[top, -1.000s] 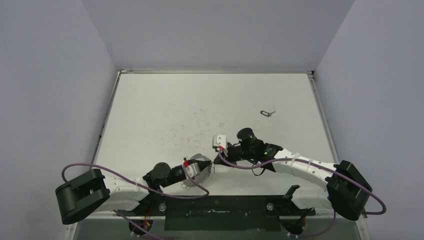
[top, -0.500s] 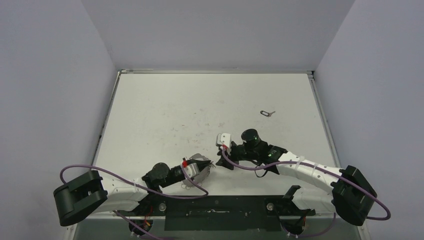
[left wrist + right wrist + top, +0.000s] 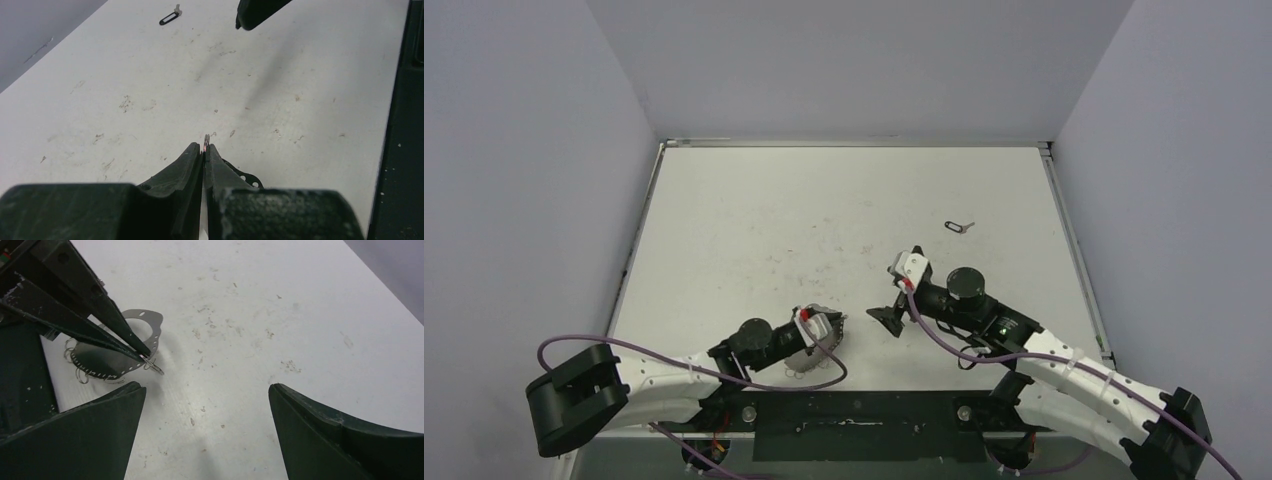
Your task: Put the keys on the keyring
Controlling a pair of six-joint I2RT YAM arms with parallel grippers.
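left gripper (image 3: 205,148) pinched shut on the keyring (image 3: 156,332), right gripper (image 3: 206,390) wide open, holding nothing, the keys (image 3: 959,226) lying well apart

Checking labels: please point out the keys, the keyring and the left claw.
the keys (image 3: 170,18): left wrist view, black loop.
the keyring (image 3: 155,332): right wrist view, silvery band.
left claw (image 3: 204,148): left wrist view, between fingertips.

Bright even diffuse light, soft faint shadows, wrist-view foregrounds slightly blurred
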